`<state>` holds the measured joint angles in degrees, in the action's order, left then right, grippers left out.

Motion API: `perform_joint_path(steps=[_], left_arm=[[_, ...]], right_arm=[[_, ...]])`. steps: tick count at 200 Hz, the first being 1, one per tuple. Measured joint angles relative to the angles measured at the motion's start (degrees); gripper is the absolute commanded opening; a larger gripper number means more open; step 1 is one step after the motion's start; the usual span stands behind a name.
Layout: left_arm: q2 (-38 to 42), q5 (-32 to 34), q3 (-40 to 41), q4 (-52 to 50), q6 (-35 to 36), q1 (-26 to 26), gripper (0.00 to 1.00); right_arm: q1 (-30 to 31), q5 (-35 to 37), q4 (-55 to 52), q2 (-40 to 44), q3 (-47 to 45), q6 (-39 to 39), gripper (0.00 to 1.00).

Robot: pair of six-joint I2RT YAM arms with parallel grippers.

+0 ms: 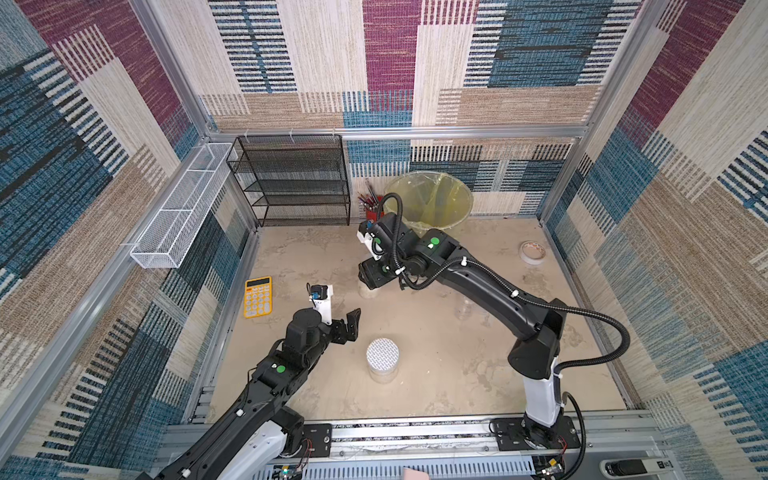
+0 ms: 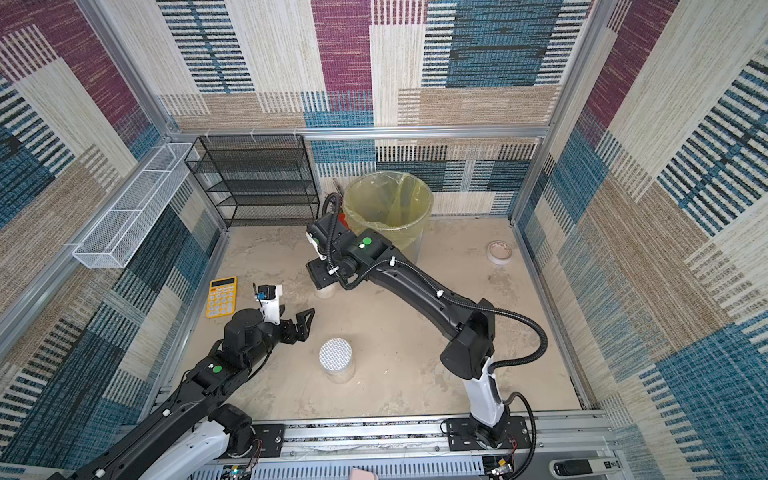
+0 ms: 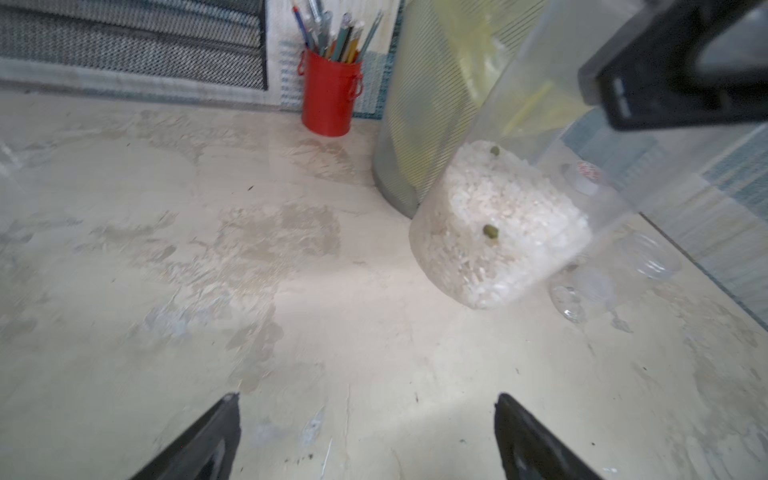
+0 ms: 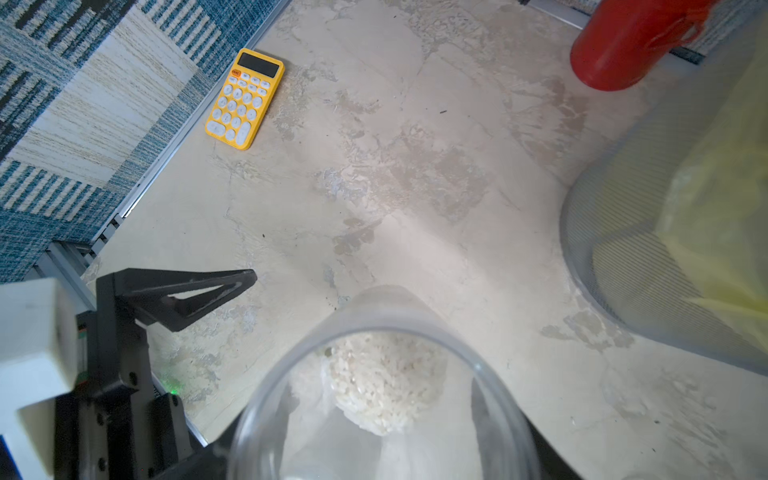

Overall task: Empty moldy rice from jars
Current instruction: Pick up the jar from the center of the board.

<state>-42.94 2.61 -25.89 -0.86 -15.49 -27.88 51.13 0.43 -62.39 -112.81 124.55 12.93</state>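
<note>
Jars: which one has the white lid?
The front jar, standing alone: its lid is white with a grid. The held jar and the third jar are clear.

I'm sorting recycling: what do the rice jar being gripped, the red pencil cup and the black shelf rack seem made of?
Jar: clear plastic or glass, see-through walls. Red cup: glossy painted metal, probably. Shelf rack: matte black metal mesh, fine perforations visible.

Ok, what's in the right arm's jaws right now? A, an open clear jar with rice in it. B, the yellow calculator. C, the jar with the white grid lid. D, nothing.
A: the open clear jar, tilted, with moldy rice in its bottom, sits between the right arm's jaws; the grid-lidded jar stands apart, untouched.
</note>
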Motion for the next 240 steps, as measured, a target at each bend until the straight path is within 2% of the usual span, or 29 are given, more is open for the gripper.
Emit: perform_joint_path(steps=[48, 87, 146, 240], left_arm=[[-1.25, -10.23, -0.24, 8.20, 7.43, -1.38, 0.91], [0.33, -13.42, -0.20, 12.15, 11.54, -3.78, 0.88], [-5.60, -13.84, -5.16, 13.94, 18.45, -8.11, 0.86], [-12.04, -13.33, -8.50, 18.16, 22.84, -8.94, 0.84]], right_arm=[[-2.80, -3.45, -5.35, 2.56, 1.05, -1.79, 0.48], [-3.85, -4.96, -6.56, 2.80, 1.33, -2.95, 0.48], [-3.65, -9.14, -6.99, 4.85, 1.33, -3.61, 0.48], [-3.74, -13.16, -7.65, 10.45, -4.24, -3.76, 0.48]])
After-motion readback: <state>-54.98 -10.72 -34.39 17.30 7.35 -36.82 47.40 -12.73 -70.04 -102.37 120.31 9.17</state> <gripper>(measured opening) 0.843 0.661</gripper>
